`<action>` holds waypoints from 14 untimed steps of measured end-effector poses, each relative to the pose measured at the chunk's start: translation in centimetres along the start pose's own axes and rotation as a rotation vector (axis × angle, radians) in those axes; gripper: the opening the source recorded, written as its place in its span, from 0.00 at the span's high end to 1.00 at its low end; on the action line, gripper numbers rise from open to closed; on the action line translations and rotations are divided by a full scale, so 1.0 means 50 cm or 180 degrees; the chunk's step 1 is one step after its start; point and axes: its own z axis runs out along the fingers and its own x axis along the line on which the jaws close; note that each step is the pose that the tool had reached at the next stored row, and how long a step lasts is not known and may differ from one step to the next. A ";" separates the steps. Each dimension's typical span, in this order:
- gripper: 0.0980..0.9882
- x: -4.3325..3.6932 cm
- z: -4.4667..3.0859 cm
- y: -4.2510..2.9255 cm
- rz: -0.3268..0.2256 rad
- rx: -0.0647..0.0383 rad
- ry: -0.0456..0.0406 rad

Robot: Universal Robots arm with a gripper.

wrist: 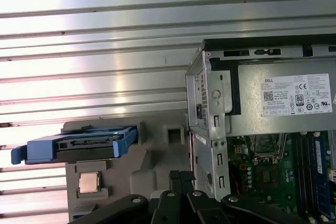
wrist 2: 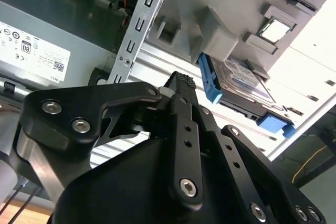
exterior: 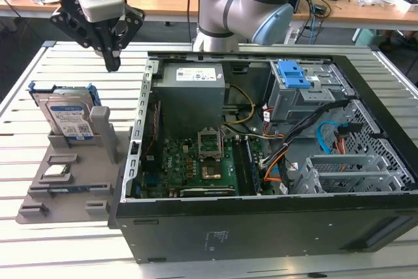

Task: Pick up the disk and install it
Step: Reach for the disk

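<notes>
Although the task called for the disk (exterior: 67,117) to be fitted into the open computer case (exterior: 261,213), none of that work showed as done. The disk stood on edge in a slot at the far corner of the grey parts holder (exterior: 65,206), which lay on the slatted metal table (exterior: 16,106) between the case and the table's edge at the exterior view's left. Its blue frame was seated in the holder, with the label turned toward the holder's front edge. The gripper (exterior: 112,63) hung above the table just beyond the holder's far edge, higher than the disk, apart from it and touching nothing. Its jaws looked closed on each other with nothing between them, though the second wrist view caught them from behind, so that was a judgement, not a plain sighting. A small processor chip (exterior: 55,173) sat in a pocket nearer the holder's front edge. Inside the case, the grey drive cage (exterior: 287,102) with its blue latch stood against the far wall. By my reckoning the pick-up had not begun, and both the grasp and the installation remained.
</notes>
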 end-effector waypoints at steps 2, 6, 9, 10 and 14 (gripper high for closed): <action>0.99 0.006 0.000 0.000 0.0000 0.0000 0.0000; 0.99 0.019 0.000 -0.001 0.0000 0.0000 0.0000; 0.99 0.025 -0.001 -0.002 0.0000 0.0000 0.0000; 0.99 0.027 -0.001 -0.002 0.0000 0.0000 0.0000; 0.99 0.034 -0.001 -0.003 0.0000 0.0000 0.0000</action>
